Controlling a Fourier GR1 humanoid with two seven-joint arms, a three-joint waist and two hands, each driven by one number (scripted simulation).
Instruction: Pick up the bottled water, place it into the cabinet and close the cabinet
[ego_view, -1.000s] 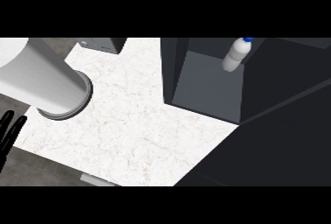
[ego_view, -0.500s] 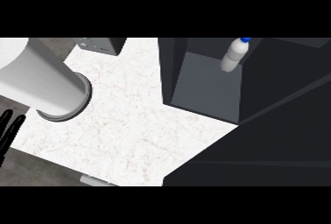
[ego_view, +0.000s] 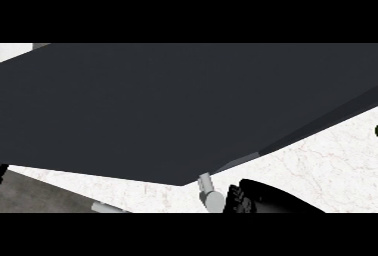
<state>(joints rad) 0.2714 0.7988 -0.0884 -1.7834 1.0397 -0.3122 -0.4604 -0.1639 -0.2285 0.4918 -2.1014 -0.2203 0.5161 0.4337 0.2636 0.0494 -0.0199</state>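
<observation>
A dark cabinet panel (ego_view: 170, 110) fills the view above the marble counter (ego_view: 325, 150); no bottled water is visible. A black hand (ego_view: 266, 200) at the counter's lower edge holds nothing visible, its fingers unreadable. The bottle is likely light, rigid and smooth, best gripped mid-body.

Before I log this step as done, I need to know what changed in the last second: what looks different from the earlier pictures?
A big dark panel, probably the cabinet door, now fills most of the head view; earlier the cabinet stood open with the bottled water inside, which is now out of sight. A black hand with a grey handle-like piece beside it has appeared at the lower edge. The white marble counter remains, showing only at the edges.
</observation>
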